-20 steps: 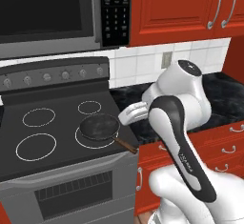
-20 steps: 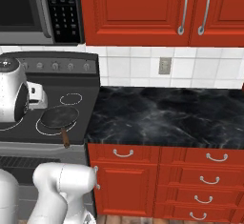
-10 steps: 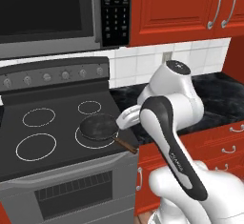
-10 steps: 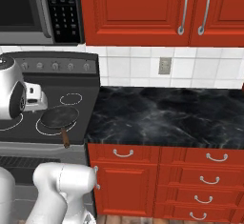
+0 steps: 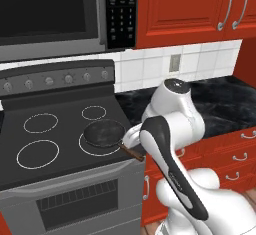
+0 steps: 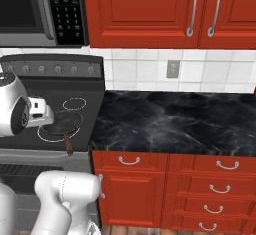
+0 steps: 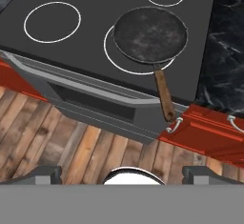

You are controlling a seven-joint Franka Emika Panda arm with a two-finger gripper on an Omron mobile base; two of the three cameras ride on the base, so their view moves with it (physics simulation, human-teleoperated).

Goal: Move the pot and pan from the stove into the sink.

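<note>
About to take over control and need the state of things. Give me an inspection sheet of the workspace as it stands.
Surface: black stove top with four white rings; dark marbled counter beside it.
Job's things: pan sits on the front ring nearest the counter, its brown handle overhanging the stove's front edge. Pot and sink: nothing seen.
Clutter: nothing seen.
Grippers: gripper looks open, fingertips wide apart, holding nothing, well above the floor in front of the oven.
Cables: nothing seen.
Surroundings: microwave above, red cabinets, wall outlet.
</note>
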